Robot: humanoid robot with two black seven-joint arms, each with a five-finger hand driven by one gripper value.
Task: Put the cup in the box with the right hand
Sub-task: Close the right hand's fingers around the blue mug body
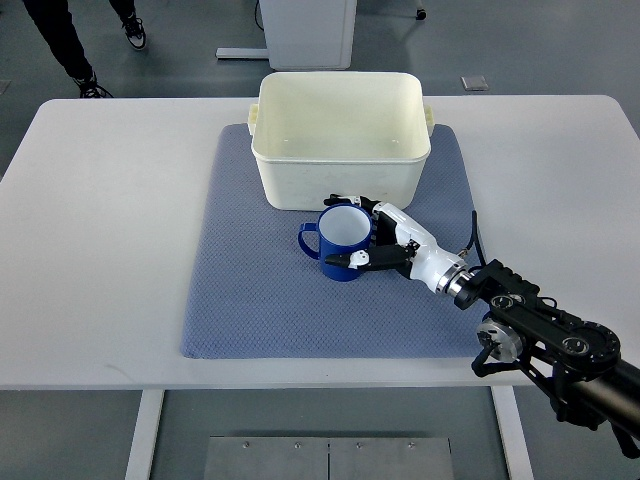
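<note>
White table [100, 250] on grey floor, blue-grey mat [250, 300] centred on it, cream box [340, 135] at the mat's far edge. Person's legs and shoes [90, 50] top left. Right arm comes in from the lower right, forearm angled up-left, wrist roughly level with the mat. Right hand [385, 240] wraps the blue cup [340, 240]: fingers curled round the far side, thumb on the near side, open around it. Cup upright on the mat, just in front of the box's near wall, handle pointing left. No legible labels or writing.
</note>
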